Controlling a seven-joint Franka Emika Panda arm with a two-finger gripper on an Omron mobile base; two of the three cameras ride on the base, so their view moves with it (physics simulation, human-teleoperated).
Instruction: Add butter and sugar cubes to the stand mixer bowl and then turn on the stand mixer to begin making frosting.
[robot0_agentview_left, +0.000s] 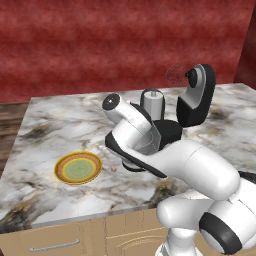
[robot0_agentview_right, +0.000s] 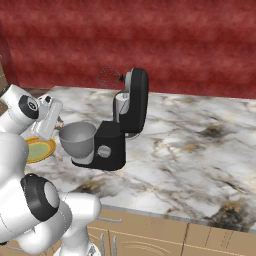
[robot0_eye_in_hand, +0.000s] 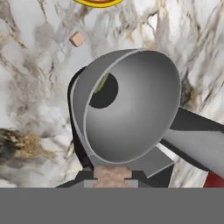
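In the hand view my gripper (robot0_eye_in_hand: 112, 178) is shut on a sugar cube, a tan-brown block between the finger tips, just above the near rim of the stand mixer bowl (robot0_eye_in_hand: 131, 109). The grey bowl (robot0_agentview_right: 77, 137) sits on the base of the black stand mixer (robot0_agentview_right: 120, 135). The mixer's head (robot0_agentview_left: 197, 95) is tipped up, with the wire whisk (robot0_agentview_left: 176, 75) in the air. A grey knob (robot0_agentview_right: 104, 151) shows on its side. One pale sugar cube (robot0_eye_in_hand: 77, 39) lies on the counter between the bowl and the plate. My arm hides the bowl in the left base view.
A green plate with a yellow rim (robot0_agentview_left: 78, 168) lies on the marble counter (robot0_agentview_right: 200, 150), left of the mixer. A red wall runs behind. The counter's front edge with wooden drawers (robot0_agentview_left: 55, 245) is below.
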